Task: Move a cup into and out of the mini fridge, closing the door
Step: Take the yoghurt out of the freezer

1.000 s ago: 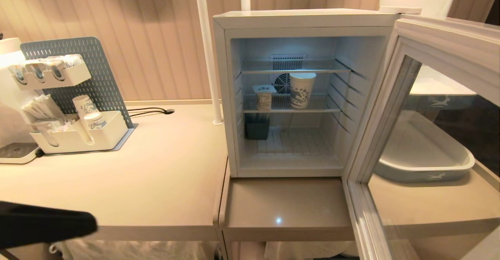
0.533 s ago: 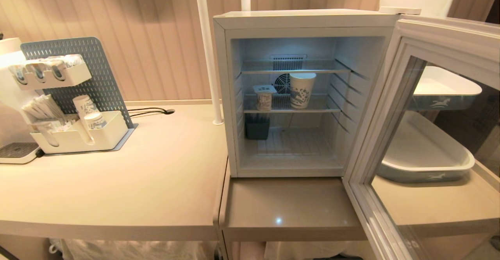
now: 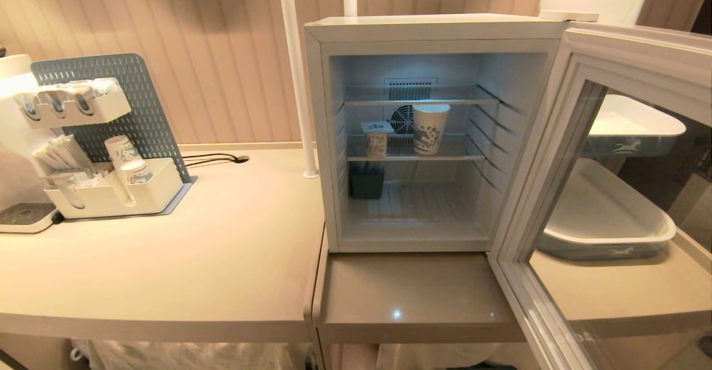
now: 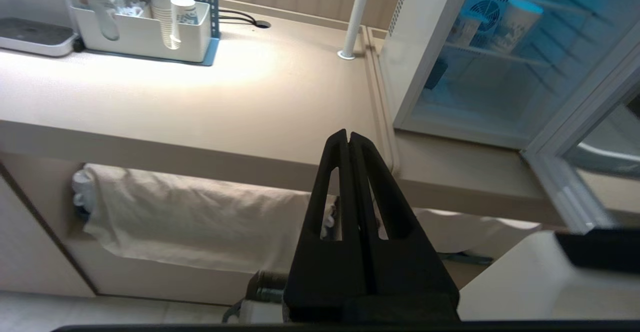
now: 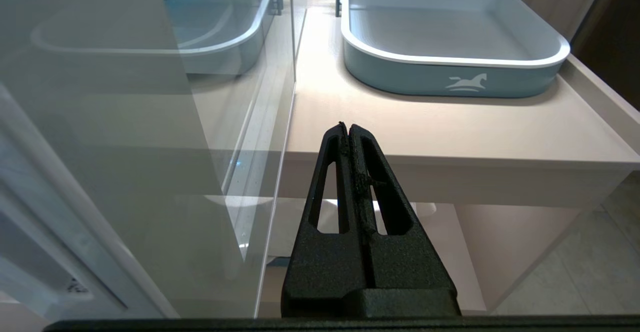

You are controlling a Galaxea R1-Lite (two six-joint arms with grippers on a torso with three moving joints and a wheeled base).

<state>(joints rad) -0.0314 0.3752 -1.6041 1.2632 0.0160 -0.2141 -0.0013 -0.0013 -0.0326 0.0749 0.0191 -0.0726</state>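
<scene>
The mini fridge (image 3: 434,30) stands on the counter with its inside lit. Its door (image 3: 623,53) is swung wide open to the right. The small white cup (image 3: 376,139) sits on the middle glass shelf, left of a taller patterned paper cup (image 3: 429,128); the left wrist view also shows the cup (image 4: 464,28). My left gripper (image 4: 348,135) is shut and empty, low in front of the counter's edge, left of the fridge (image 4: 415,62). My right gripper (image 5: 348,126) is shut and empty beside the door's glass (image 5: 150,122). Neither gripper is in the head view.
An organiser on a pegboard (image 3: 111,136) holds stacked paper cups (image 3: 125,158) at the counter's left. A white pole (image 3: 295,69) stands beside the fridge. A grey-blue tray (image 3: 606,220) lies behind the open door. A dark box (image 3: 366,183) sits on the fridge floor.
The dark left arm at the lower left of the head view a second ago has dropped out of it. The door has swung slightly wider. The cups have not moved.
</scene>
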